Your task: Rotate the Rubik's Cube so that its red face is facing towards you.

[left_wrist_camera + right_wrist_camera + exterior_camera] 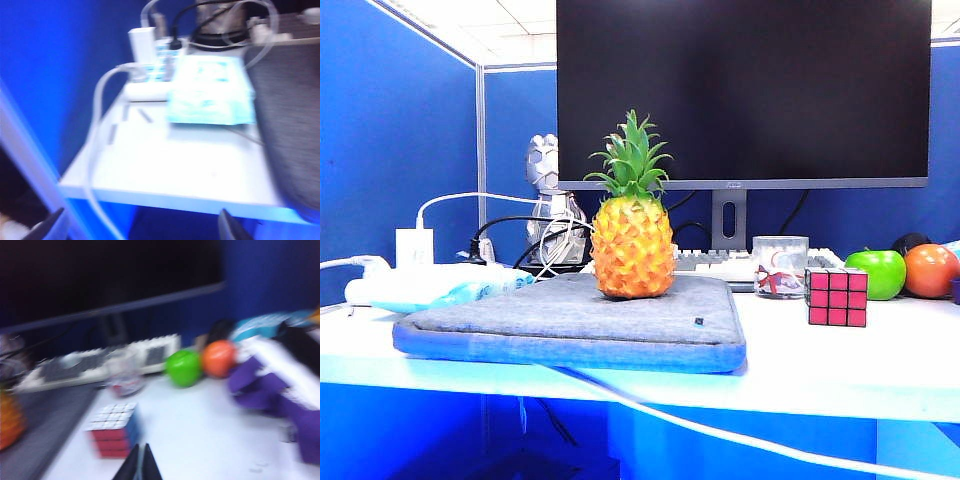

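In the exterior view, the Rubik's Cube [838, 297] sits on the worktop [840, 365], the red face [838, 297] frontward, beside a glass [780, 266]; no arms show. The left wrist view shows the left gripper [140, 227] spread above the worktop's edge. The right wrist view shows the right gripper [138, 466] clenched empty just before the cube.

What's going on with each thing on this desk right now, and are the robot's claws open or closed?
Rubik's Cube: on the desk, untouched, red face towards the exterior camera.
Left gripper: open, empty, off the desk's left end.
Right gripper: shut, empty, short of the cube.
Pineapple: upright on the grey mat.
Monitor: screen dark.
Glass: upright behind the cube.
Green apple: resting on the desk.
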`<state>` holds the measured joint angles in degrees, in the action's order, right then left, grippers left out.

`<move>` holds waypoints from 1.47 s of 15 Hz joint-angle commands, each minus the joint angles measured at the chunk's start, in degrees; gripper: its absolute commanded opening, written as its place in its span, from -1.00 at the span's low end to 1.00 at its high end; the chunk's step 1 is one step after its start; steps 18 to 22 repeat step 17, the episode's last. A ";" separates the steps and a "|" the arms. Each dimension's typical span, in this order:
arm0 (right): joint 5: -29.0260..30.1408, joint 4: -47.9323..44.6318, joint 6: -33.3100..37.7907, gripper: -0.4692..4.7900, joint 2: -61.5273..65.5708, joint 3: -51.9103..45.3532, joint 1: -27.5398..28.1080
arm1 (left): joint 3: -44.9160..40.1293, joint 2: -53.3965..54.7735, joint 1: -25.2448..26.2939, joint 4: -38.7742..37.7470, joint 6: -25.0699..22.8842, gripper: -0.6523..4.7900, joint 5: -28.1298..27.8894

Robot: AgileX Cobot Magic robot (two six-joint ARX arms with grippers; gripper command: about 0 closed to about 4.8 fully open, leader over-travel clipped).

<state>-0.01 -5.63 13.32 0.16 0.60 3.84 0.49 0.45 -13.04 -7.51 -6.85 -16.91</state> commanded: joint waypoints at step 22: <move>-0.04 -0.11 0.17 -0.81 -0.07 -0.52 2.58 | 0.11 -0.04 3.32 0.28 -0.17 0.70 0.26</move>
